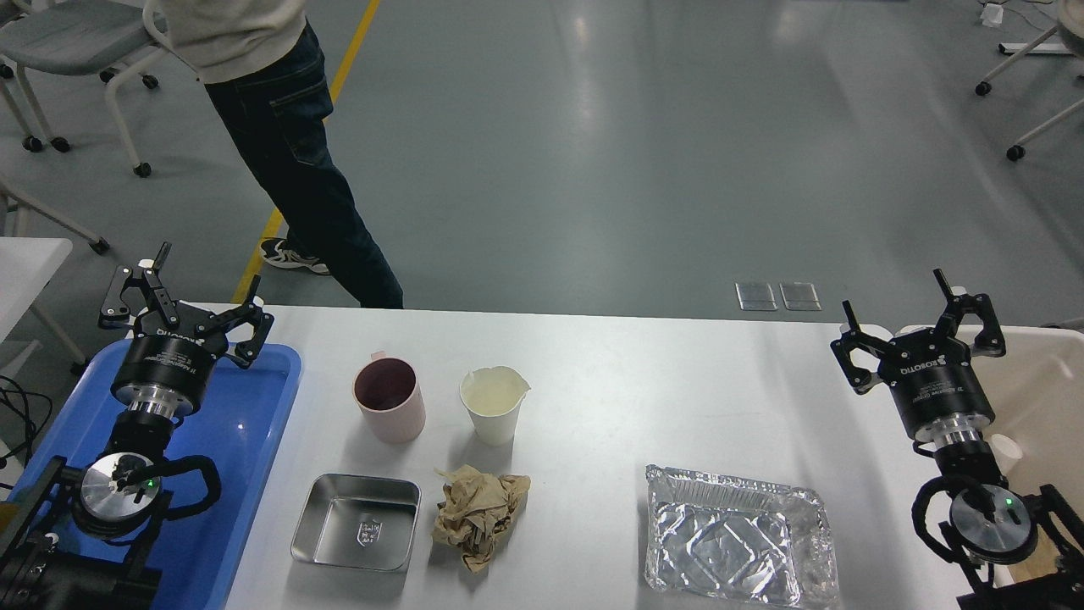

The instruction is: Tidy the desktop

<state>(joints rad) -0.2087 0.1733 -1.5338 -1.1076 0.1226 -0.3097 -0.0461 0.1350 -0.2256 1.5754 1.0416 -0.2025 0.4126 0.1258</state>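
Observation:
The white desktop (618, 364) spans the head view. On it stand a pink cup (389, 398) and a white paper cup (494, 404). In front of them lie a small steel tray (356, 523), a crumpled brown paper (479, 513) and a foil tray (735, 537). My left gripper (206, 280) is open with nothing in it, above the blue tray (254, 449) at the left. My right gripper (893, 298) is open and holds nothing, at the desktop's right end beside a cream bin (1046, 398).
A person in dark jeans (305, 169) stands just beyond the desktop's far edge at the left. Chairs (76, 42) stand at the back left and back right. A small white table corner (30, 271) shows at the left edge.

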